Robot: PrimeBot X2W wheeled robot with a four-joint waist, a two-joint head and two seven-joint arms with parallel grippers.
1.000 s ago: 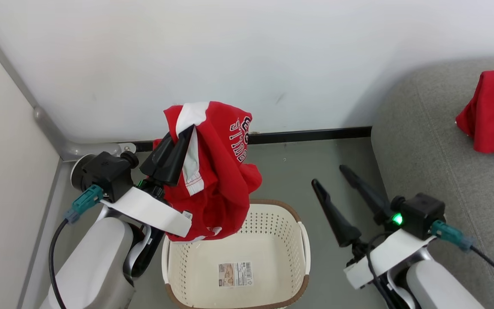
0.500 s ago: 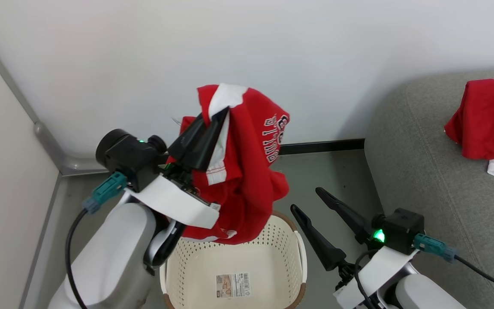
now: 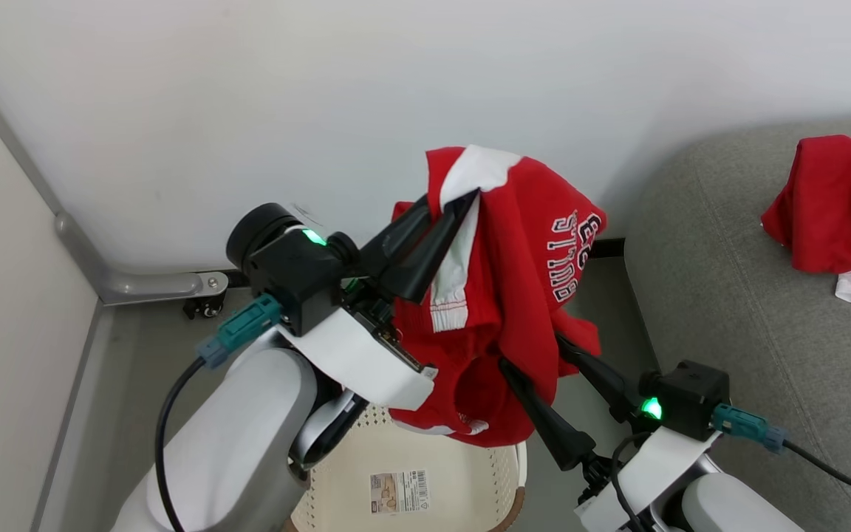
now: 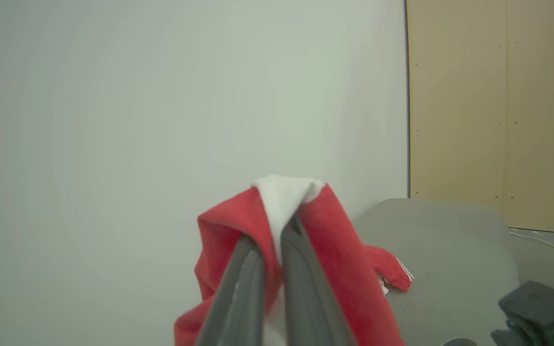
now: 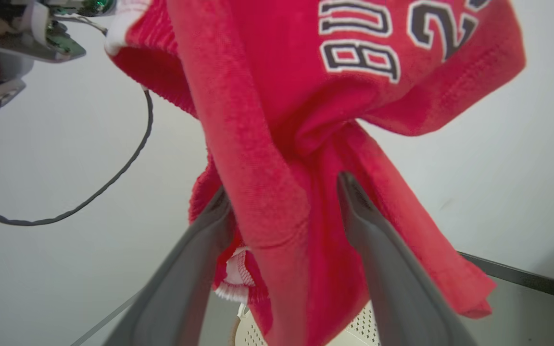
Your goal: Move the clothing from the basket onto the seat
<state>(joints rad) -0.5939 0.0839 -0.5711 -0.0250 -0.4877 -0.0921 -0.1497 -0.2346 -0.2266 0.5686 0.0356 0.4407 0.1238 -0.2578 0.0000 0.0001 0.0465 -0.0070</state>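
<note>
A red garment (image 3: 521, 295) with a white stripe and printed lettering hangs in the air above the basket. My left gripper (image 3: 462, 201) is shut on its white-trimmed top edge; in the left wrist view the gripper (image 4: 277, 230) pinches the cloth (image 4: 339, 254). The cream basket (image 3: 396, 451) sits low on the floor, mostly hidden by my left arm and the cloth. My right gripper (image 3: 536, 358) is open, and the cloth's lower part drapes between its fingers (image 5: 284, 192). A second red garment (image 3: 832, 207) lies on the grey sofa (image 3: 750, 310) at right.
A white wall with a dark baseboard stands behind. A side wall and a metal corner fitting (image 3: 159, 284) close off the left. The grey floor (image 3: 130, 369) runs between the left wall and the sofa. A wooden panel (image 4: 493, 115) rises beyond the sofa (image 4: 440, 240).
My left arm has carried the held garment to the right, toward the sofa, until it hangs over the right gripper's fingers. The right arm has stayed open. The camera shifted slightly early on.
</note>
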